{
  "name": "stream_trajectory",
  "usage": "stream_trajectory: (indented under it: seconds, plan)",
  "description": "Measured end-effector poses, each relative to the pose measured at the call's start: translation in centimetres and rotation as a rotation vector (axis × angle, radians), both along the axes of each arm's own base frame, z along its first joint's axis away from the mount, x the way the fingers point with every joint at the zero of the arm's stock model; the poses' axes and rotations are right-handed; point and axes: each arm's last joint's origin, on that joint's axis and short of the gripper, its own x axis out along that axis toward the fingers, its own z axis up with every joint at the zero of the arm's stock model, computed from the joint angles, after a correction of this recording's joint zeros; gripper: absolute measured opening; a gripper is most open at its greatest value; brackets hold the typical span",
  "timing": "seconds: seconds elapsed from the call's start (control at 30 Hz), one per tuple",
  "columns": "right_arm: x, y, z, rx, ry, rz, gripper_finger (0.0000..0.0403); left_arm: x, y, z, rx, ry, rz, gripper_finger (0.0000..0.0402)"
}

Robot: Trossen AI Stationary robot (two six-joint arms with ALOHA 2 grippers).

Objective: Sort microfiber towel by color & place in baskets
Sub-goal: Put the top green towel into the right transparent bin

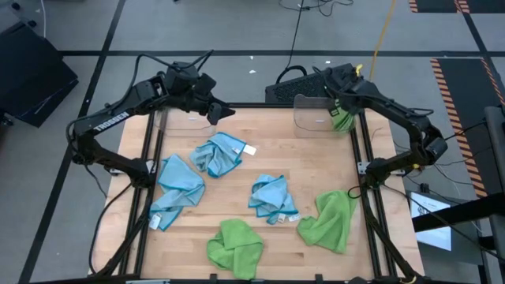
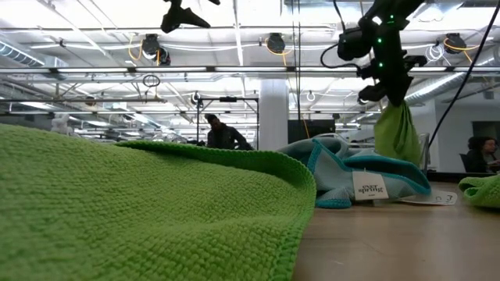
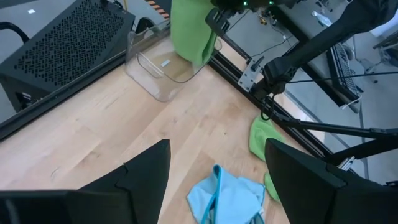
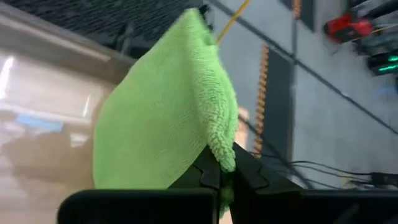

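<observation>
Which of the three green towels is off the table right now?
The green towel hanging from the right tool beside the right-hand basket; the other two lie crumpled along the table's near edge.

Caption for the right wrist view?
Right gripper shut on a green towel, hanging beside the clear basket.

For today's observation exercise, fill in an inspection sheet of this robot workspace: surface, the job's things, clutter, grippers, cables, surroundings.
Surface: wooden table, dark frame around it.
Job's things: two clear baskets at the far edge, left basket and right basket; three blue towels and two green towels loose on the table.
Clutter: nothing seen.
Grippers: right gripper shut on a hanging green towel beside the right basket; left gripper open, empty, by the left basket.
Cables: several on the floor beyond the table.
Surroundings: black box behind the table; people in the background.
</observation>
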Motion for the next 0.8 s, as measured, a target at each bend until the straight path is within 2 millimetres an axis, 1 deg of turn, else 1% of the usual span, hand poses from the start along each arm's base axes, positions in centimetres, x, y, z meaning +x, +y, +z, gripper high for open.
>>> stream_trajectory:
  seconds: [0.1, 0.43, 0.57, 0.8]
  plan:
    - [0.0, -0.2, 0.5, -0.017, -0.001, 0.001, 0.0000, 0.0, 0.0, 0.0, -0.011, -0.002, 0.006, 0.0264]
    - [-0.2, -0.1, 0.6, 0.004, 0.087, 0.050, 0.0000, 0.0, 0.0, 0.0, -0.026, -0.004, 0.015, 0.0264]
    - [0.1, -0.3, 0.5, -0.002, 0.049, 0.066, 0.0000, 0.0, 0.0, 0.0, -0.024, -0.003, 0.017, 0.0264]
    - [0.8, -0.1, -0.7, 0.017, -0.018, 0.105, 0.0000, 0.0, 0.0, 0.0, -0.023, -0.003, 0.017, 0.0264]
